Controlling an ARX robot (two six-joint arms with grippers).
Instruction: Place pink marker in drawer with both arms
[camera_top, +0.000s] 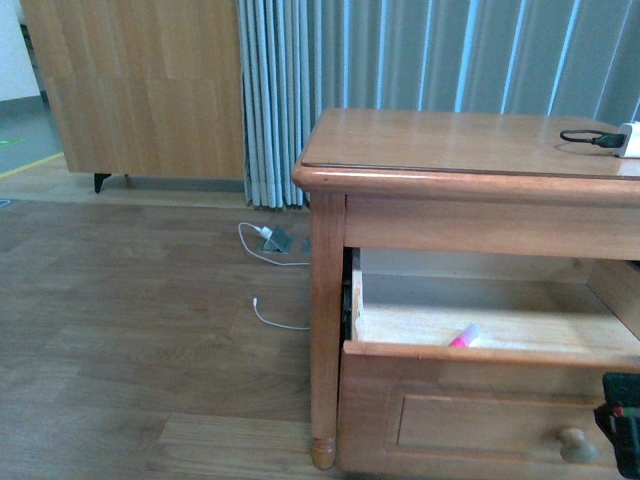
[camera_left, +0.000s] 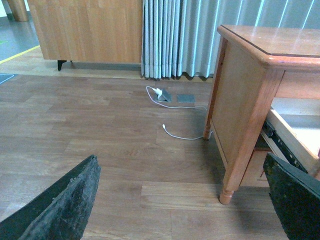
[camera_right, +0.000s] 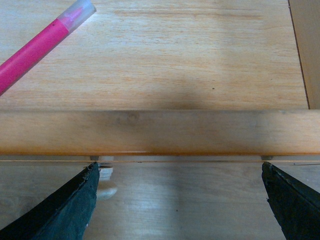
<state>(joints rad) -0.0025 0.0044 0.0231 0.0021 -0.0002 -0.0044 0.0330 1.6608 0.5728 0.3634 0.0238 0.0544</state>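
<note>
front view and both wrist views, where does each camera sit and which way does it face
Front view: on the body, facing the cabinet and open drawer holding the pink marker; right hand shows low right.
Left wrist view: on the left arm, looking across the floor at the cabinet's side; left hand open.
Right wrist view: over the drawer front, looking down inside; fingers apart.
Shared: front and right wrist both show the pink marker.

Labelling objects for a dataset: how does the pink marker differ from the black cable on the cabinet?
Colour: the pink marker is hot pink with a pale cap; the black cable is black. Shape: the marker is straight, the cable curves in a loop. Place: the marker lies inside the open drawer, the cable on the cabinet top. Both are slim and lie flat on wood.
</note>
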